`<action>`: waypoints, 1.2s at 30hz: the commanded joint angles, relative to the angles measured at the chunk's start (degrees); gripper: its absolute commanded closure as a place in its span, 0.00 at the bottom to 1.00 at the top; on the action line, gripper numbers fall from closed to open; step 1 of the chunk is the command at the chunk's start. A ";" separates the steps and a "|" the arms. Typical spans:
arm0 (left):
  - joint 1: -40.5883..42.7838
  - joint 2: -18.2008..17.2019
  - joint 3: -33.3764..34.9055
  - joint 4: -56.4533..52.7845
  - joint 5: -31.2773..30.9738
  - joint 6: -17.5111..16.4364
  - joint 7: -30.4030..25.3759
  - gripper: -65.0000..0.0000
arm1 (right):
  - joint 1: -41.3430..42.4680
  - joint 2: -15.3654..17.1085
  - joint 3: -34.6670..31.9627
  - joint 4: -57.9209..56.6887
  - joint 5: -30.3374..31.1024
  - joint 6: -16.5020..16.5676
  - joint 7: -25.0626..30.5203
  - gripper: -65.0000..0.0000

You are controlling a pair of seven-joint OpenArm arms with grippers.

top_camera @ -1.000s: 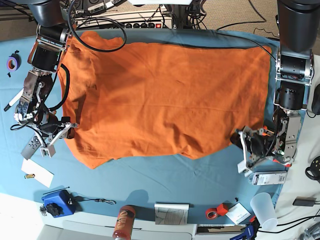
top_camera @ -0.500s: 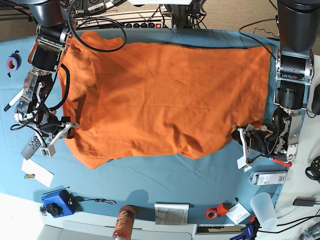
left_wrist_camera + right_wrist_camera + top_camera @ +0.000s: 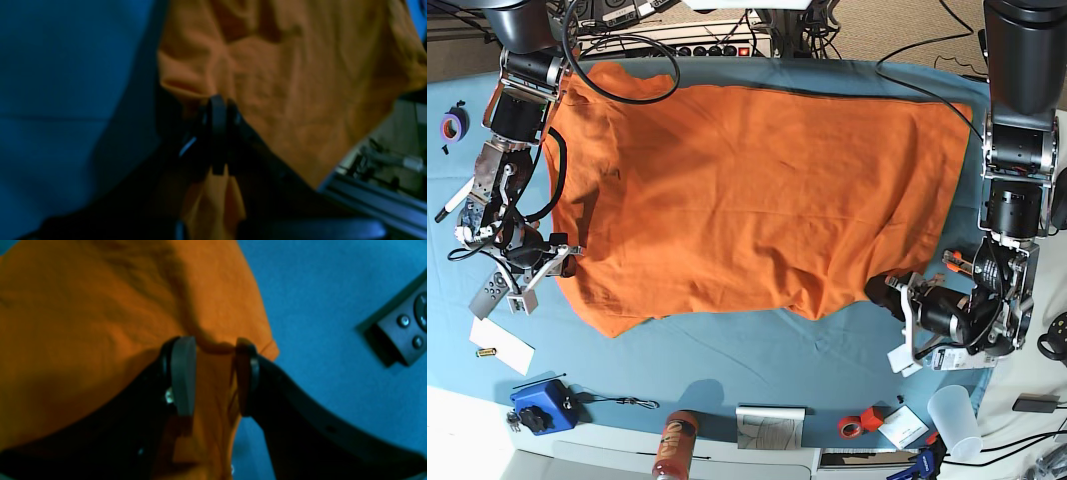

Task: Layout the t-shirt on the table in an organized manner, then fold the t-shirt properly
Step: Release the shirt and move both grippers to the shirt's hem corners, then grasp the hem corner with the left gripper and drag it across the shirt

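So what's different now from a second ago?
The left gripper has shut its jaws on the corner of the t-shirt and lifted it. The right gripper stays put with jaws apart above the shirt near its edge, and the rest of the shirt lies as before on the table.

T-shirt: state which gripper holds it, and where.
The left gripper pinches the t-shirt at its edge; the right gripper hovers over the shirt, open.
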 commanded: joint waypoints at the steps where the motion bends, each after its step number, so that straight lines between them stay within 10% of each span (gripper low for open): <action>1: -1.99 -0.66 -0.35 1.95 -2.84 0.00 -0.58 1.00 | 1.55 0.96 0.20 1.03 0.94 -0.02 1.07 0.69; 14: 19.96 -6.03 -0.35 29.03 -7.80 -0.22 -0.58 1.00 | 1.55 0.94 0.20 1.03 0.94 -0.02 1.09 0.69; 24: 36.76 -3.15 -0.35 46.03 9.01 0.46 -5.25 1.00 | 1.53 0.96 0.20 1.03 0.94 -0.02 1.03 0.69; 30: 36.87 -3.15 -0.42 47.82 12.98 0.55 -5.62 0.66 | 1.55 0.96 0.20 1.01 0.94 0.00 1.05 0.69; 36: 36.92 -3.15 -0.42 58.16 19.65 1.79 -8.87 0.64 | 1.55 0.96 0.20 1.03 0.92 0.00 1.05 0.69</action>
